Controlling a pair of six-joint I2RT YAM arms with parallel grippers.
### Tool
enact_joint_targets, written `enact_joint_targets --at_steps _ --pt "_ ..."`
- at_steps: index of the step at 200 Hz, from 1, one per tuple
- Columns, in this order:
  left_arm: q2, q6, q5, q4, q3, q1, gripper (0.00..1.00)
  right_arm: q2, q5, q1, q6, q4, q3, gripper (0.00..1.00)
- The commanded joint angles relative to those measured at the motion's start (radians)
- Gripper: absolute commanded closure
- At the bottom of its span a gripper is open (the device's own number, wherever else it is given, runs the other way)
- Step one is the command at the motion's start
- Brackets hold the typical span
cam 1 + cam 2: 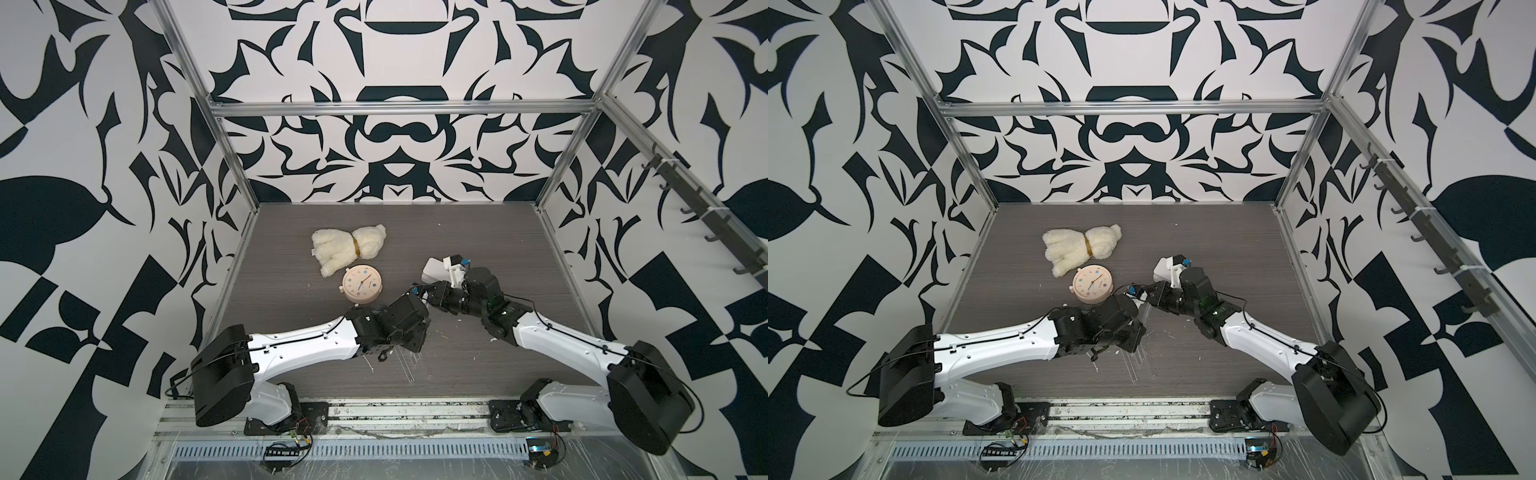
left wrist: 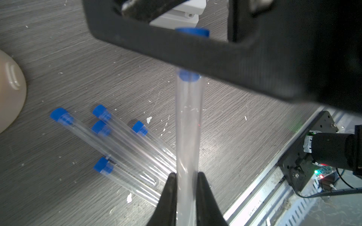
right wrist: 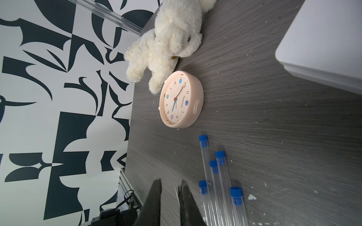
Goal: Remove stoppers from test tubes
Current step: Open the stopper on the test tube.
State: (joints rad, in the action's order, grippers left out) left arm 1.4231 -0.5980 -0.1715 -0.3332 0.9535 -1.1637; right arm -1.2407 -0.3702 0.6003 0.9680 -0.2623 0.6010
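Two white-and-black robot arms meet near mid-table. The left arm (image 1: 307, 345) reaches in from 7 o'clock, the right arm (image 1: 557, 336) from 5 o'clock, its wrist bent toward 9 o'clock. The left gripper (image 2: 185, 176) pinches a clear plastic test tube (image 2: 188, 127). The right gripper (image 3: 170, 182) shows a narrow gap between its black fingers (image 3: 154, 195) (grip unclear).

Black-white patterned walls (image 1: 399, 62), aluminium frame (image 1: 399, 109), grey wood-grain tabletop (image 1: 478, 232).
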Motion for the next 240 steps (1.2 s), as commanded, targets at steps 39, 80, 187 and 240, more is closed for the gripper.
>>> enact_joint_targets --at_steps 39,80,187,240 --pt "0.019 0.016 0.003 -0.004 -0.009 -0.003 0.87 0.026 0.064 0.01 -0.079 0.065 0.046 0.86" --pt "0.021 0.016 0.007 -0.008 -0.011 -0.003 0.87 0.03 0.104 0.013 -0.121 0.112 0.063 0.87" --pt "0.023 0.014 0.003 -0.01 -0.014 -0.004 0.88 0.021 0.077 0.013 -0.099 0.089 0.082 0.79" --pt "0.018 0.012 0.001 -0.012 -0.016 -0.004 0.88 0.021 0.068 0.013 -0.083 0.07 0.074 0.79"
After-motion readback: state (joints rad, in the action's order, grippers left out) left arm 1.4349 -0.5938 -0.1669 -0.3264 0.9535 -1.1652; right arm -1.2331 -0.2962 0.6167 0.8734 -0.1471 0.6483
